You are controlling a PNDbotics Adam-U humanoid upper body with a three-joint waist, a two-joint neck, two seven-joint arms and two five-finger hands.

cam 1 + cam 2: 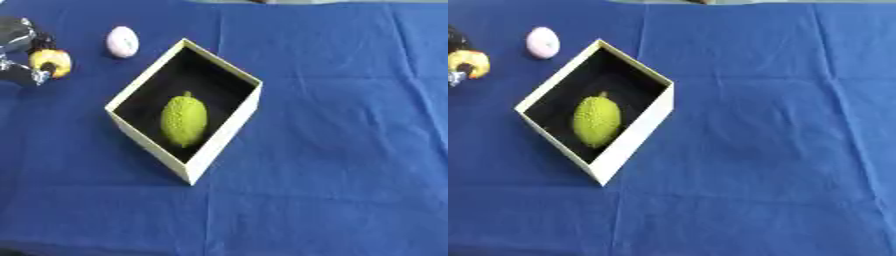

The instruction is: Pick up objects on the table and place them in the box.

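left hand (22, 47) at the table's edge appears curled round a yellow ring-shaped toy (51, 61); it could clip the box (223, 132) wall, dropping it short.

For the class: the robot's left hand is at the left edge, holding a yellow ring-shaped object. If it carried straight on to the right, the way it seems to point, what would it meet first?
Probably the box: the left hand, curled round the yellow ring-shaped object, points roughly toward its back-left wall. The pink egg-shaped object lies farther back, likely off that line. Height is unclear.

A blue cloth (350, 150) (faintly creased) covers the whole table.
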